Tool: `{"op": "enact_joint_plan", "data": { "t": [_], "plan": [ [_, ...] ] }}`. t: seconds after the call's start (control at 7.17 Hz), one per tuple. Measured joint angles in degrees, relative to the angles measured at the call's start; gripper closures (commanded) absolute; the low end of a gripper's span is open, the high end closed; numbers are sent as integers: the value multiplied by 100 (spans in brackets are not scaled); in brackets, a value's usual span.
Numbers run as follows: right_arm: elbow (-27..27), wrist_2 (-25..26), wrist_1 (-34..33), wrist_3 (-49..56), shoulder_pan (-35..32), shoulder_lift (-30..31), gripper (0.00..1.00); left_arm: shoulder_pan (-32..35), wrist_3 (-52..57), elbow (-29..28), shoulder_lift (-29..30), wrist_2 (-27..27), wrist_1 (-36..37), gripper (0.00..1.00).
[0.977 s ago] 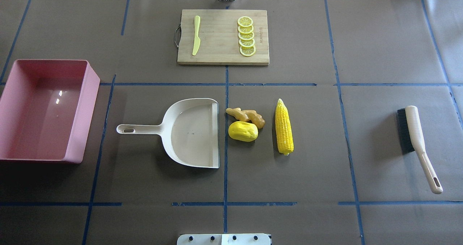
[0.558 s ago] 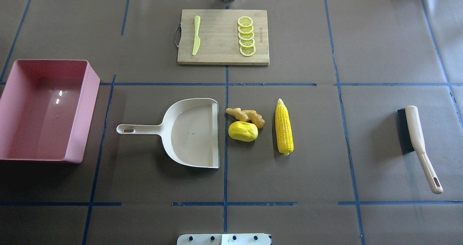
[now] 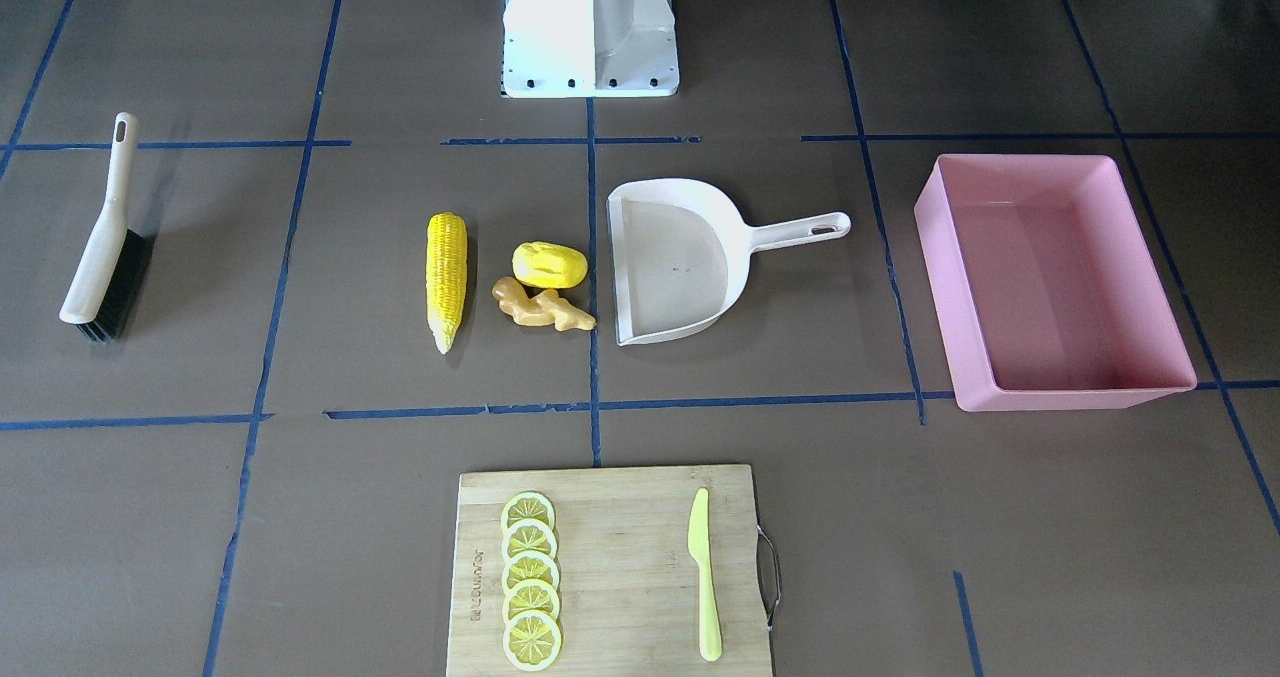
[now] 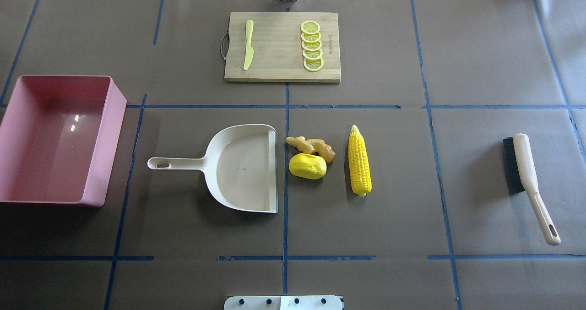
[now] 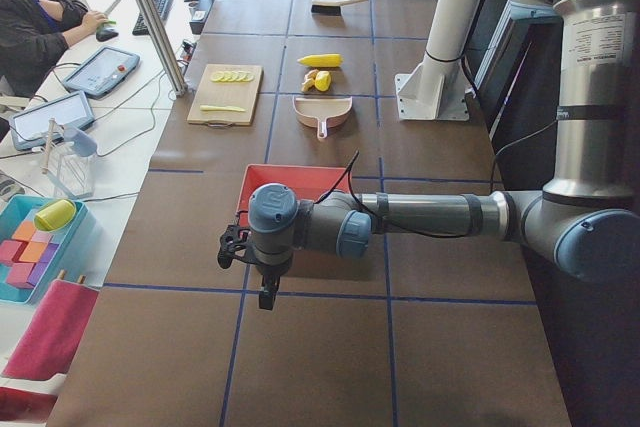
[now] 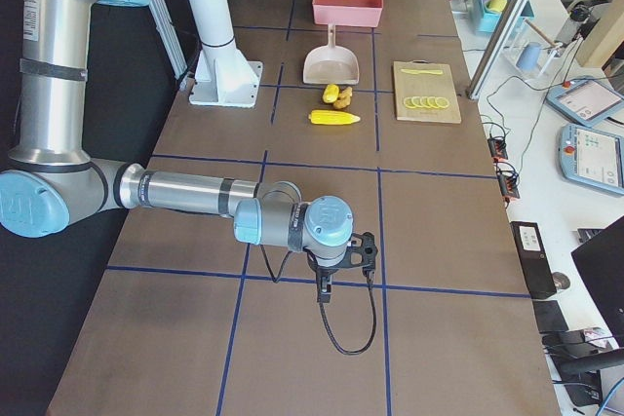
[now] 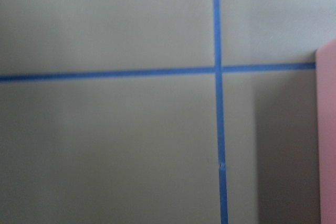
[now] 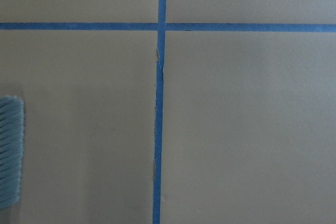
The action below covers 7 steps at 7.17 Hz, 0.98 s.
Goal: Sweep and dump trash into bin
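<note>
Trash: three items lie on the desk [image 4: 412,209] near its centre, none of them in the bin; the corn cob [image 4: 360,160] lies lengthwise with its pointed end away from the robot; the yellow fruit [image 4: 307,166] sits between the corn cob and the dustpan [image 4: 242,168], apart from the cob and just beside the dustpan's open edge; the ginger root [image 4: 311,147] lies on the far side of the fruit, touching it or nearly so; the dustpan rests flat, its mouth facing the trash and its handle pointing toward the bin [image 4: 110,140]; the bin stands upright at the robot's left end of the desk, well apart from the trash; the brush [image 4: 526,172] lies near the robot's right end, bristles toward the centre; the cutting board [image 4: 279,49] at the far edge carries a row of lemon slices [image 4: 312,46] and a knife [image 4: 248,44]; left gripper [image 5: 267,297]: hangs over bare desk beyond the outer side of the bin, pointing down, holding nothing visible; whether its jaws are wide or narrow cannot be told; right gripper [image 6: 325,294]: hangs over bare desk past the brush end, pointing down; its jaws likewise cannot be judged
</note>
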<state>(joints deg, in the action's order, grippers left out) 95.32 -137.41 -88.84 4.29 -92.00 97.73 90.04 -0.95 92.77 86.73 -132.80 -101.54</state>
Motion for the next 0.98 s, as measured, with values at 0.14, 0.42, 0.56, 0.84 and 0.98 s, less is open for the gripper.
{"op": "enact_joint_plan", "data": {
  "t": [0.14,0.42,0.56,0.84,0.98],
  "plan": [
    [0,0,2,-1,3,-85,0,-45,8,30,31,2,-154,0],
    [7,-30,-3,-549,15,-271,0,-301,4,138,225,11,-469,0],
    [22,-61,-10,-997,27,-367,0,-500,6,170,396,9,-539,0],
    [181,-110,-1,-1312,120,-390,0,-803,10,246,750,-228,-582,0],
    [355,-145,7,-1351,210,-377,1,-882,3,349,867,-394,-585,1]
  ]
}}
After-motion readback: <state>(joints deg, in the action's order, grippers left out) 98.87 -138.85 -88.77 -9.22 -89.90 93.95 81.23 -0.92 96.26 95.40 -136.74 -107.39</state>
